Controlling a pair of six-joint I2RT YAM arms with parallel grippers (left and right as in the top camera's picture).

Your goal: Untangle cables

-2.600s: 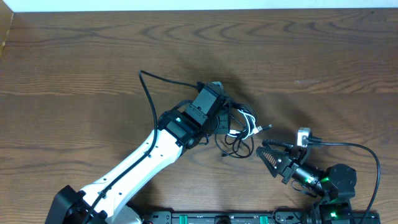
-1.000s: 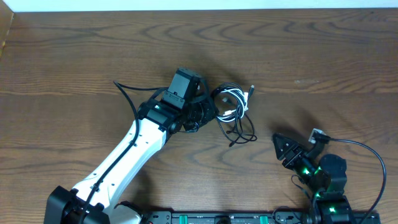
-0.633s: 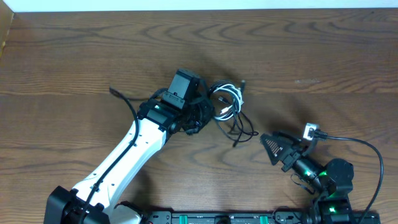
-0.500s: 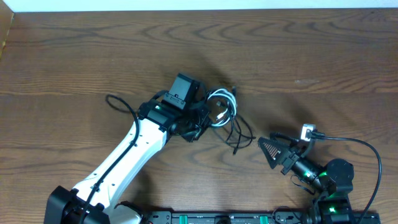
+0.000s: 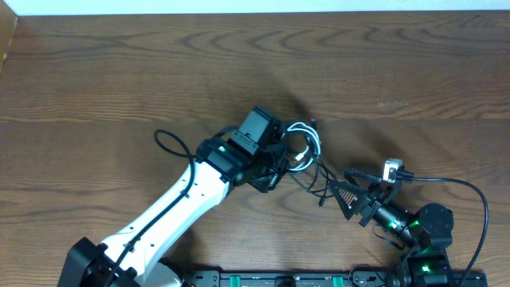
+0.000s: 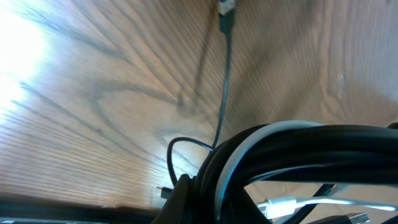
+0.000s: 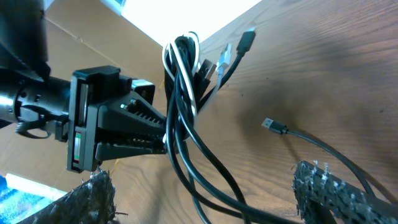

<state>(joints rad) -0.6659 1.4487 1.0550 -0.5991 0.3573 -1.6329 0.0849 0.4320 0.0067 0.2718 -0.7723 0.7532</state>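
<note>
The cables (image 5: 301, 143), one white and two black, hang as a looped bundle from my left gripper (image 5: 280, 159), which is shut on them near the table's middle. In the left wrist view the bundle (image 6: 292, 146) fills the lower frame and one thin strand ends in a plug (image 6: 225, 7) above the wood. My right gripper (image 5: 341, 195) is open, pointing left at the trailing black strands. In the right wrist view black strands (image 7: 205, 168) pass between its spread fingers (image 7: 214, 199), with the bundle (image 7: 180, 74) and the left gripper (image 7: 124, 124) beyond. I cannot tell whether the strands touch the fingers.
The brown wooden table (image 5: 398, 72) runs to a white strip at the back. The left arm's own black cable (image 5: 169, 143) loops out to its left. A cardboard surface (image 7: 81, 43) shows behind the left gripper in the right wrist view.
My left gripper has carried the bundle to the right and a little toward the front, closer to the right gripper. The trailing strands now reach the right gripper's fingers.
</note>
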